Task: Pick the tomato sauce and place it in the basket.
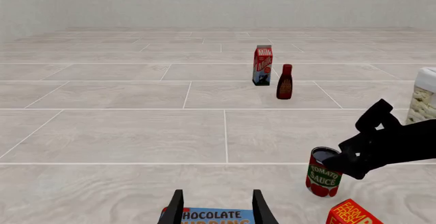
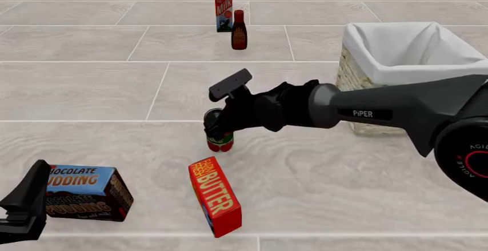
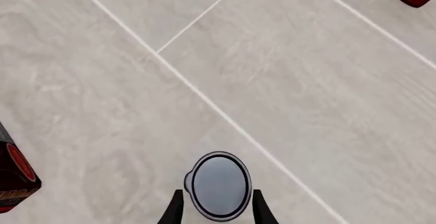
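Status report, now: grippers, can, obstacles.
Right gripper open, straddling the can, not closed. Left gripper open, idle over pudding box. Can upright on table, basket empty. Nothing blocking.

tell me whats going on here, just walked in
The right gripper has reached over the tomato sauce from above, with a finger on each side of the can's top. The can stands on the table, beside the butter box. Whether the fingers are pressing it yet is not clear. The basket waits further right. The left gripper hovers at the chocolate pudding box.
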Controlling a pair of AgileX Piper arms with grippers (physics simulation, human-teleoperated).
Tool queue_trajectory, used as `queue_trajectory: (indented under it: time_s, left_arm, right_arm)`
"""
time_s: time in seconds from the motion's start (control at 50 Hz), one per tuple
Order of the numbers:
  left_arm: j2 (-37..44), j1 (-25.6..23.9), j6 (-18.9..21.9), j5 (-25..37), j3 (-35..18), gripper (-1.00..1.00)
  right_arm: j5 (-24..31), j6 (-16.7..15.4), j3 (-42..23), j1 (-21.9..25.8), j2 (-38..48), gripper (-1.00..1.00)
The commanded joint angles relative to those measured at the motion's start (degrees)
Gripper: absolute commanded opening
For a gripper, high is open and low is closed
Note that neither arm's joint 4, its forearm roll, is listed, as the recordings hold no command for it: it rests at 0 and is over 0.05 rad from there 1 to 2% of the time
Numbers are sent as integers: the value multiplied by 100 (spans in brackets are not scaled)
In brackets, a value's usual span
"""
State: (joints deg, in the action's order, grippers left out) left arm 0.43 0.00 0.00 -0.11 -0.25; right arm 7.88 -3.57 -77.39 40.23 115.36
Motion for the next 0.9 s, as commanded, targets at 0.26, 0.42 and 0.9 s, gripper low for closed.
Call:
queue_trajectory:
  time_s: [0.26, 0.42, 0.9]
  left_arm:
    - [0, 0, 0, 0, 0, 100]
    - [0, 0, 0, 0, 0, 100]
    - [0, 0, 0, 0, 0, 100]
  right_arm:
    - [5, -13, -38, -21, 88, 100]
    - [-4, -6, -37, -18, 111, 100]
    - [-42, 71, -28, 15, 201, 100]
